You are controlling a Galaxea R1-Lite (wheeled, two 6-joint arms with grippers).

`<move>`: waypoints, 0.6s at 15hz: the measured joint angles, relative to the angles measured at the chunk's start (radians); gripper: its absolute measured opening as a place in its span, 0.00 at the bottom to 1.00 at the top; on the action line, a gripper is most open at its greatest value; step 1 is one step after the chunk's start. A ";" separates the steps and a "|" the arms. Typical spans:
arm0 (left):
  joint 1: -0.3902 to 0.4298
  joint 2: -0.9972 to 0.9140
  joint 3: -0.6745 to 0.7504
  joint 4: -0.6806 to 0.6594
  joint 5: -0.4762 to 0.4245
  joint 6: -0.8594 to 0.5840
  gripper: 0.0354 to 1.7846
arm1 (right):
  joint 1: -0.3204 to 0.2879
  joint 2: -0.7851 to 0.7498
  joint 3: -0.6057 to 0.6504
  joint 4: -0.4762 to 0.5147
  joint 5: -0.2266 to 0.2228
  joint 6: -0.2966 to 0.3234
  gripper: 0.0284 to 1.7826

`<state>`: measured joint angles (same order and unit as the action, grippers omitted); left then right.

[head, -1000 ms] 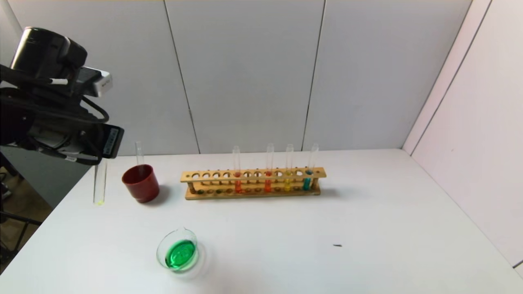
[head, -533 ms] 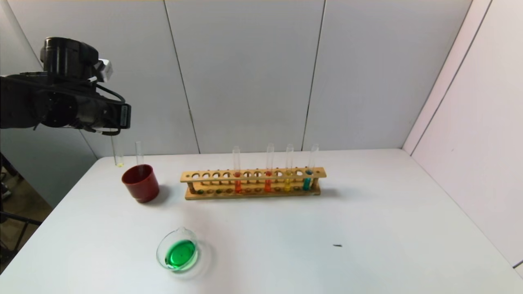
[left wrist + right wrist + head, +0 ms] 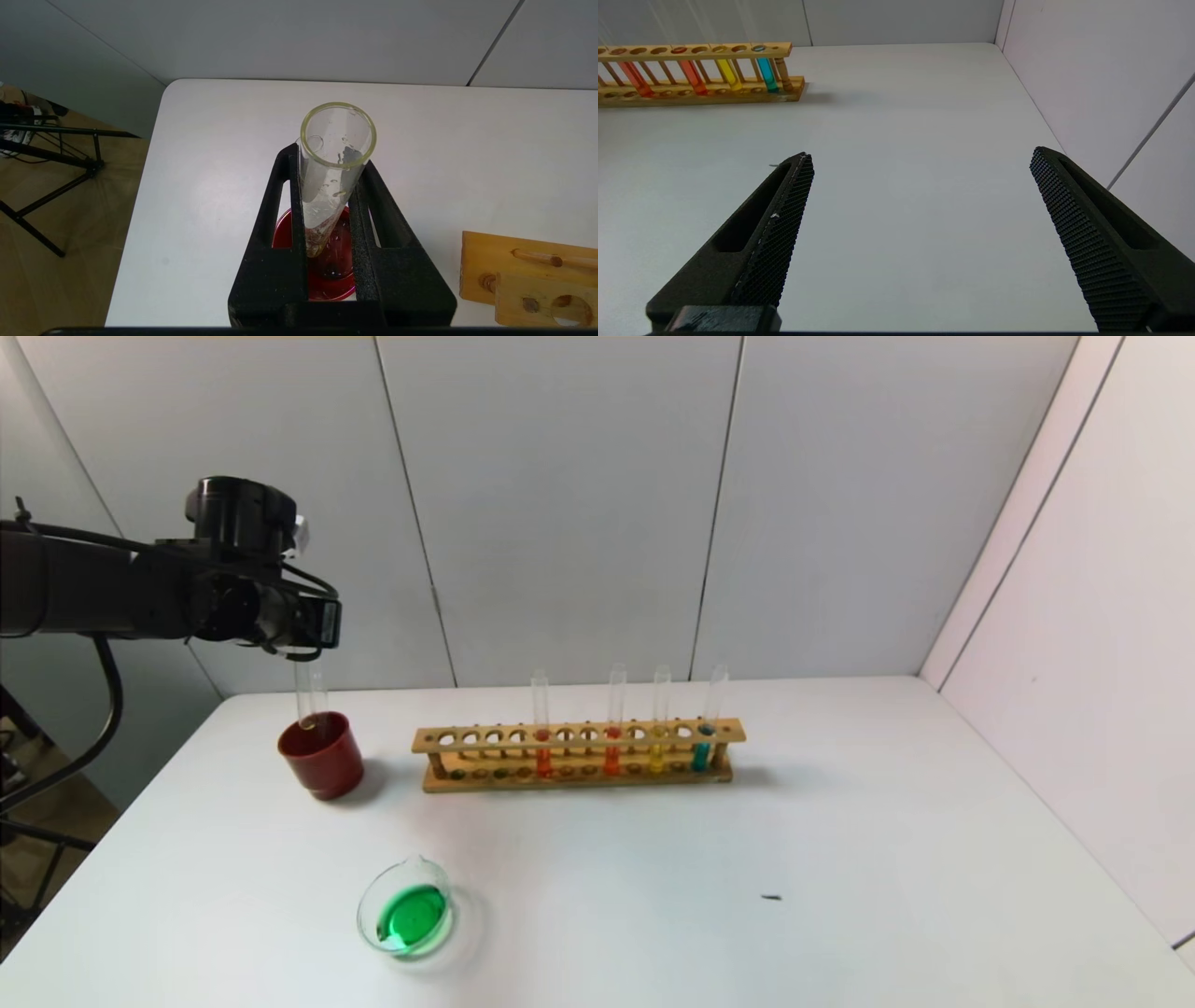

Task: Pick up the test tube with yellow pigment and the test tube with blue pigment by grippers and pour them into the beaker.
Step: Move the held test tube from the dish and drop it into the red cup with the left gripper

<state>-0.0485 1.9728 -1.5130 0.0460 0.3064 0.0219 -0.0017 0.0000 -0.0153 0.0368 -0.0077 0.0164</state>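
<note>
We see the left gripper (image 3: 301, 649) raised above the far left part of the white table (image 3: 840, 859), its jaws closed tight on a nearly empty test tube (image 3: 304, 695) that hangs upright with its round bottom just inside the mouth of the dark red cup (image 3: 321, 755). From the left wrist view the same tube (image 3: 332, 177) stands clamped between the two black fingers (image 3: 275, 210), its open rim tinged yellow and only droplets clinging to the glass, with the red cup (image 3: 329, 266) directly beneath it. A second clear tube seems to stand in the cup beside the held one, though we cannot tell them apart clearly. To the right of the cup, along the far side of the table, sits the wooden rack (image 3: 579, 754), holding two tubes of orange-red liquid (image 3: 541, 733), then the test tube with yellow pigment (image 3: 658, 733) and, at the right end, the test tube with blue pigment (image 3: 705, 728), all upright. The beaker (image 3: 407, 917) rests on the near left of the table, well apart from cup and rack, with green liquid pooled in its bottom. The right gripper (image 3: 920, 233) does not show in the head view; its own wrist view shows its jaws spread wide, holding nothing, above bare table to the right of the rack (image 3: 700, 70).
</note>
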 joint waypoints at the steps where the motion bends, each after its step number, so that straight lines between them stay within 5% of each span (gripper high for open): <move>1: 0.000 0.006 0.004 -0.011 0.000 0.000 0.16 | 0.000 0.000 0.000 0.000 0.000 0.000 0.95; 9: -0.004 0.015 0.190 -0.177 -0.001 0.002 0.16 | 0.000 0.000 0.000 0.000 0.000 0.000 0.95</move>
<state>-0.0523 1.9877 -1.3234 -0.1313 0.3053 0.0238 -0.0017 0.0000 -0.0153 0.0368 -0.0077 0.0168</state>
